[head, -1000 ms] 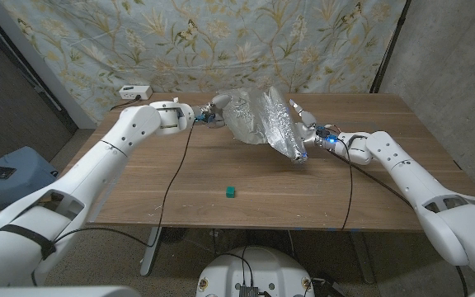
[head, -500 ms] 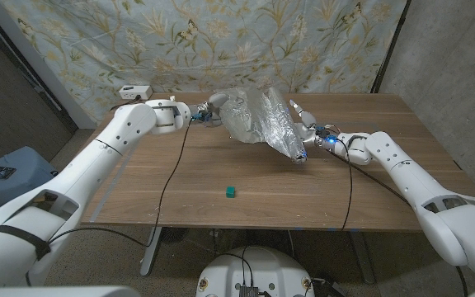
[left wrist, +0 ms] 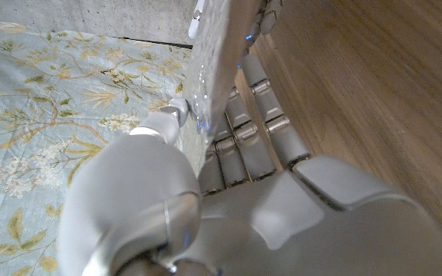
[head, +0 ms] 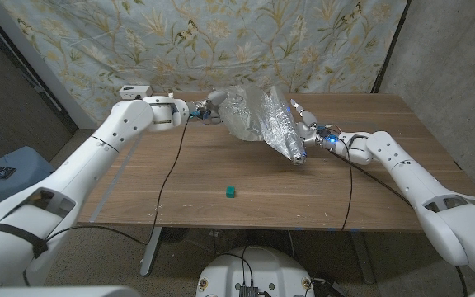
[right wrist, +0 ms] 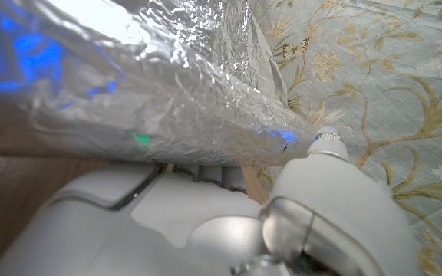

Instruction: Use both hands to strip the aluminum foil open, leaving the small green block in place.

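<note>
Stretching between both hands, the aluminum foil [head: 262, 122] hangs above the far middle of the wooden table [head: 180, 177]. The left hand [head: 207, 110] pinches its left edge, and the right hand [head: 305, 132] grips its right end. The small green block [head: 231, 191] lies alone on the near side of the table, well apart from the foil.

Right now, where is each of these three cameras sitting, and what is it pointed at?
Head view: on the robot's head, looking down on the table; both arms, foil, green block.
Left wrist view: behind the left hand, gripping foil.
Right wrist view: behind the right hand, under foil.
All share the foil.
</note>
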Controlling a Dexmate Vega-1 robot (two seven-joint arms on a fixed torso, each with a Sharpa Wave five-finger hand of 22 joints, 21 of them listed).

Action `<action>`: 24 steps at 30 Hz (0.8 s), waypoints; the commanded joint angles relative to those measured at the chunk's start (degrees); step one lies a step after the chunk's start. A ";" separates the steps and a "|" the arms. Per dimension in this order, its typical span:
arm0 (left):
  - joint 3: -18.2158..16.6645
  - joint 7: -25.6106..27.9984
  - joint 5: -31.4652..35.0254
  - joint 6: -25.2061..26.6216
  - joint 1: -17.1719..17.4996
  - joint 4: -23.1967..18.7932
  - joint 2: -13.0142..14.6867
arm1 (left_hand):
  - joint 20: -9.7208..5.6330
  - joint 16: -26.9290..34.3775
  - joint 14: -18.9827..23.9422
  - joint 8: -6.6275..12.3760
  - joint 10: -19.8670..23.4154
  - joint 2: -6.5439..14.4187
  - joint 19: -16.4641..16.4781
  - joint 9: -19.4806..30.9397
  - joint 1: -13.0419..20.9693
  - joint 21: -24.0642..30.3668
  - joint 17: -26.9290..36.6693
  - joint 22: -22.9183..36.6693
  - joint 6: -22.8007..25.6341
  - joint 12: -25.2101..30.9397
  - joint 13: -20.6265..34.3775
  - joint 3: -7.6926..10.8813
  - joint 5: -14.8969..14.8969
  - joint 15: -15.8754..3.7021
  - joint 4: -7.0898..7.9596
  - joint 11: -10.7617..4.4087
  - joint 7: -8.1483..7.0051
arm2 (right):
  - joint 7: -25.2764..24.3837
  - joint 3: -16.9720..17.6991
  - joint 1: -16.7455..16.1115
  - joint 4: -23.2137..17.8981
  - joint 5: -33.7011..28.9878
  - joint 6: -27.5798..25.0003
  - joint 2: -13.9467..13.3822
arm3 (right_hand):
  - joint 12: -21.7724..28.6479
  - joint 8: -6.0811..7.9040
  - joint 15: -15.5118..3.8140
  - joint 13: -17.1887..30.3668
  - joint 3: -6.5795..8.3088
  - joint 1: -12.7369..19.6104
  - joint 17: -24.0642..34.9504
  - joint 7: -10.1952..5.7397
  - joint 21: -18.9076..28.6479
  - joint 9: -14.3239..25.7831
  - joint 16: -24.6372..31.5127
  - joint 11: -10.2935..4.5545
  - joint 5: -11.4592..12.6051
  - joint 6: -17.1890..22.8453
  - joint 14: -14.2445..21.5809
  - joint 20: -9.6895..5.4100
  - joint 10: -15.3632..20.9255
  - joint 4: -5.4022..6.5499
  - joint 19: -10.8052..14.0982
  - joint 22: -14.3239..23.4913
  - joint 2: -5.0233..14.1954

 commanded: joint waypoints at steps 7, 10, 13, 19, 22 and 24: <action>-0.80 0.05 -1.83 0.71 0.01 -0.87 0.80 | -0.09 -0.07 0.64 0.40 0.76 0.26 -0.26 0.33 0.76 0.56 0.29 0.18 0.29 -0.17 0.21 0.28 -0.13 -0.05 -0.19 -0.42 0.41 | -0.17 0.19 0.17 0.52 0.00 -0.45 -0.40 | 0.28 0.30 -0.01 0.16 -0.46 0.31 0.32 2.33 -0.02 -0.04 -0.20 -0.19 0.43 0.21 0.45 -0.18 0.50 -0.14 0.47 0.07 0.70; -1.04 0.52 -2.16 0.77 0.09 -1.24 0.93 | -0.12 -0.03 0.69 0.41 0.83 0.17 -0.25 0.34 0.79 0.62 0.35 0.17 0.35 -0.11 0.28 0.25 -0.14 -0.05 -0.25 -0.44 0.41 | -0.13 0.09 0.38 0.72 -0.12 -0.61 -0.42 | 0.29 0.30 0.01 0.18 -0.49 0.30 0.35 2.36 -0.02 -0.04 -0.19 -0.16 0.47 0.19 0.52 -0.19 0.54 -0.12 0.53 0.07 0.77; -1.19 0.66 -2.34 0.66 0.16 -1.55 1.09 | -0.14 -0.07 0.77 0.39 0.91 0.16 -0.25 0.33 0.72 0.67 0.29 0.17 0.34 -0.18 0.15 0.25 -0.14 -0.03 -0.19 -0.49 0.41 | 0.12 -0.02 0.63 1.12 -0.24 -0.70 -0.36 | 0.30 0.30 0.05 0.20 -0.54 0.28 0.37 2.38 -0.01 -0.04 -0.17 -0.16 0.51 0.18 0.65 -0.15 0.58 -0.09 0.62 0.07 0.83; -1.54 1.53 -2.57 0.30 0.34 -2.29 1.31 | -0.16 -0.05 0.84 0.37 0.91 0.18 -0.22 0.34 0.82 0.81 0.36 0.16 0.35 -0.23 0.13 0.26 -0.14 -0.13 -0.25 -0.43 0.44 | 0.40 -0.17 0.95 1.64 -0.58 -0.88 -0.43 | 0.29 0.29 0.01 0.24 -0.60 0.26 0.39 2.44 -0.02 -0.04 -0.23 -0.16 0.55 0.17 0.61 -0.14 0.58 -0.06 0.68 0.07 0.90; -1.61 1.47 -2.55 -0.07 0.38 -2.43 1.41 | -0.17 -0.08 0.90 0.33 1.09 0.16 -0.24 0.31 0.77 0.89 0.34 0.15 0.34 -0.20 0.10 0.24 -0.15 -0.16 -0.21 -0.50 0.27 | 0.65 -0.13 1.09 1.92 -0.65 -0.95 -0.48 | 0.30 0.32 -0.01 0.26 -0.65 0.26 0.42 2.45 -0.04 -0.05 -0.26 -0.11 0.60 0.22 0.63 -0.17 0.64 -0.04 0.71 0.06 0.99; -1.66 1.41 -2.72 -0.11 0.36 -2.42 1.45 | -0.15 -0.08 0.89 0.32 1.09 0.17 -0.28 0.34 0.77 0.91 0.37 0.15 0.29 -0.16 0.19 0.23 -0.15 -0.21 -0.20 -0.50 0.36 | 0.70 -0.15 1.17 2.01 -0.76 -1.04 -0.56 | 0.32 0.31 0.00 0.28 -0.66 0.27 0.43 2.47 -0.04 -0.05 -0.26 -0.14 0.61 0.19 0.68 -0.18 0.69 -0.03 0.74 0.06 1.02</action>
